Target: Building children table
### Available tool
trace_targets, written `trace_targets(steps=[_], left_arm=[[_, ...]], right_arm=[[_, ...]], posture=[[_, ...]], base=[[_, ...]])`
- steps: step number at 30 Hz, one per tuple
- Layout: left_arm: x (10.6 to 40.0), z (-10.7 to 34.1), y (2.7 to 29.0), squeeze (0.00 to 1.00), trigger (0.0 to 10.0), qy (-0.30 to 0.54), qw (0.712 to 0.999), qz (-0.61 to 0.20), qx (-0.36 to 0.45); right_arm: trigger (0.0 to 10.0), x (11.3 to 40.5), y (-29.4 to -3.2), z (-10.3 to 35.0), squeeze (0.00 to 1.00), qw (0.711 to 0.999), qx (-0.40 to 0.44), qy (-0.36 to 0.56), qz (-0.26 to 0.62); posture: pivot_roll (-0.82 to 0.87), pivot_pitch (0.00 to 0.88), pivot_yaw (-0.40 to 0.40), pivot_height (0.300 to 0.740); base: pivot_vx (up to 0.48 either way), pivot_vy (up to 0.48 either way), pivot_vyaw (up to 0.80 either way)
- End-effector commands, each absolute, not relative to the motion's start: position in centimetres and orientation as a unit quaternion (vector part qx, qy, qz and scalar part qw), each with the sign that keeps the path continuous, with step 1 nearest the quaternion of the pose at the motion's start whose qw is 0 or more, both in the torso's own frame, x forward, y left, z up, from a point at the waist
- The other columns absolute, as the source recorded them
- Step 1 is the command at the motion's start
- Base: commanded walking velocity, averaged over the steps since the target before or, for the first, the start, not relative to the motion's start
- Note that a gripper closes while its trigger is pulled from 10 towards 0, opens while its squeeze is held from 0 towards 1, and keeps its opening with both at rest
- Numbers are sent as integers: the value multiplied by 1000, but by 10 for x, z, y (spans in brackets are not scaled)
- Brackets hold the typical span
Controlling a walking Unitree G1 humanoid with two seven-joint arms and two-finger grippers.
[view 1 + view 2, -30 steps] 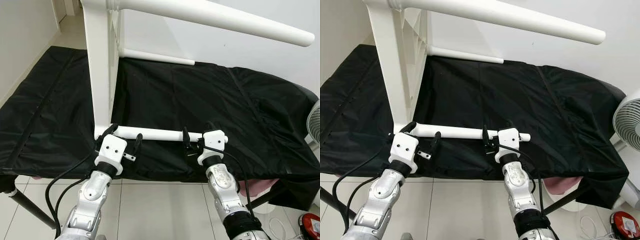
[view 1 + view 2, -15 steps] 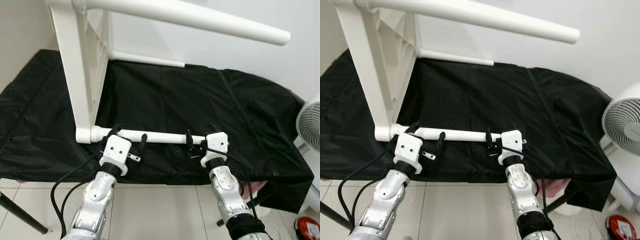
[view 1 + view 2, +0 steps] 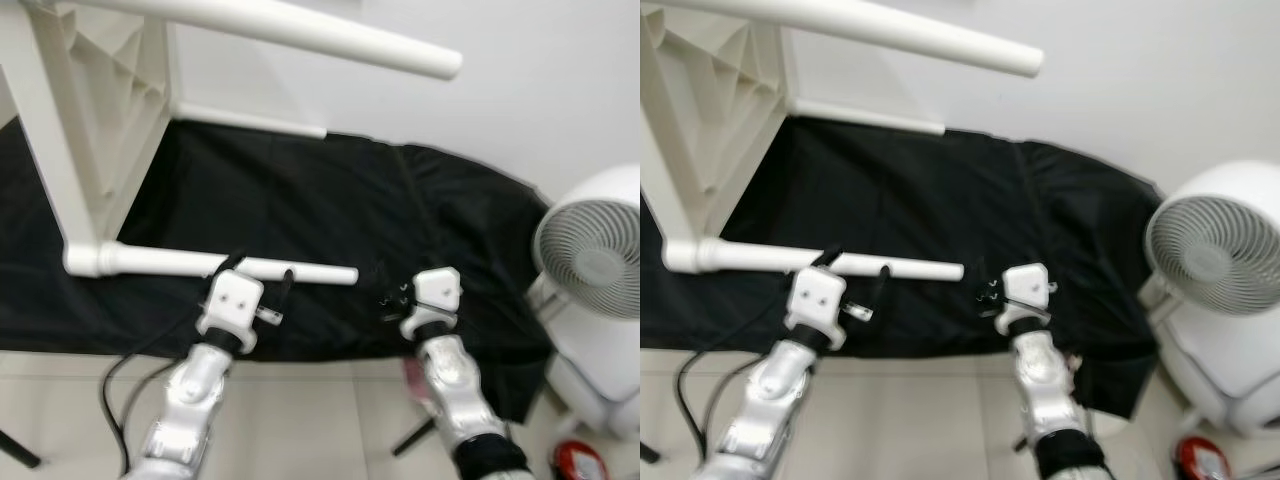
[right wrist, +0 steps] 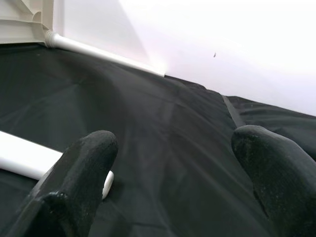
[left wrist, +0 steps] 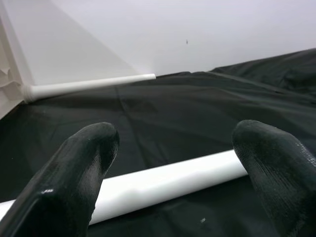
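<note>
At the far left the white children's table (image 3: 85, 120) lies tipped on its side on the black cloth (image 3: 330, 210) that covers the work surface, its flat top standing upright and its legs pointing right. One leg (image 3: 300, 35) juts out high overhead, another (image 3: 250, 120) lies along the wall at the back, and the nearest leg (image 3: 215, 266) rests low on the cloth at the front.

The left gripper (image 3: 262, 280) sits over that nearest leg, its fingers (image 5: 86, 163) spread wide with the white tube passing between them; whether they touch it I cannot tell, and they grip nothing.

Further right, the right gripper (image 3: 393, 298) hovers just past the leg's free end, over bare cloth. Its fingers (image 4: 84, 168) are also parted wide and hold nothing; the rounded tip of the leg sits just beside one finger.

At the far right a white fan (image 3: 590, 255) stands on the floor beside the cloth, with a red object (image 3: 578, 462) near its base.
</note>
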State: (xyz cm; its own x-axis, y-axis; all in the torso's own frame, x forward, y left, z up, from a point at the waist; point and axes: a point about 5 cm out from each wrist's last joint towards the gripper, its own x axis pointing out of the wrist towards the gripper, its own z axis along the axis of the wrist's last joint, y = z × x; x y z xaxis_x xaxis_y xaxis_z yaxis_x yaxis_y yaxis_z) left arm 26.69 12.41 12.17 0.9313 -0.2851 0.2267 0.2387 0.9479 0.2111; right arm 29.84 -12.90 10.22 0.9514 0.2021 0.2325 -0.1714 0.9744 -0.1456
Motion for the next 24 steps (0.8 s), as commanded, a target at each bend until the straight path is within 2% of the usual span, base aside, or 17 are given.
trace_targets(steps=[1, 11, 14, 22, 24], left_arm=[[268, 120, 119, 0, 10000, -123, 980, -133, 82], [267, 115, 112, 0, 10000, -108, 982, -145, 52], [272, 116, 111, 0, 10000, -103, 986, -126, 28], [276, 121, 114, 0, 10000, -104, 988, -114, 20], [277, 123, 119, 0, 10000, -105, 988, -108, 25]], right_arm=[[10000, 299, -137, 100, 0, 987, -69, -118, 83], [10000, 300, -138, 100, 0, 988, -72, -113, 82], [10000, 302, -139, 102, 0, 988, -73, -114, 79], [10000, 304, -140, 103, 0, 988, -75, -116, 73], [10000, 304, -140, 103, 0, 988, -73, -117, 69]], posture=[[38, 0, -119, 740], [24, 0, -129, 740], [13, 0, -123, 740], [16, 0, -116, 740], [22, 0, -103, 740]], base=[[0, 0, 0], [0, 0, 0], [0, 0, 0], [0, 0, 0], [0, 313, 0]])
